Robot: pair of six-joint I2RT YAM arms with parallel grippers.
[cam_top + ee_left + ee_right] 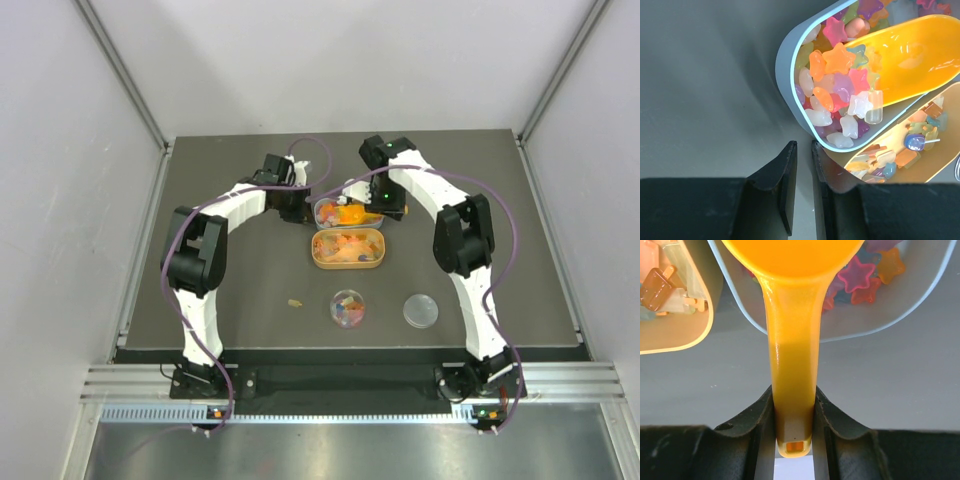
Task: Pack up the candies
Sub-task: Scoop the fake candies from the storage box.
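Note:
The candies (840, 75) are small star and bean shaped sweets in many colours, heaped in a grey-blue tub (785, 65). More candies (912, 142) lie in the tan tub (946, 112) beside it. My right gripper (794, 395) is shut on the handle of the orange scoop (792, 340). The scoop's bowl (910, 55) rests over the sweets in the grey-blue tub (318, 212). My left gripper (802, 147) sits just outside that tub's rounded end, its fingers almost together with nothing between them.
The tan tub (347, 266) lies in front of the grey-blue one. A small round clear jar (347, 307) holding a few sweets and its lid (420, 311) stand nearer the arms. One stray piece (295, 302) lies on the dark mat.

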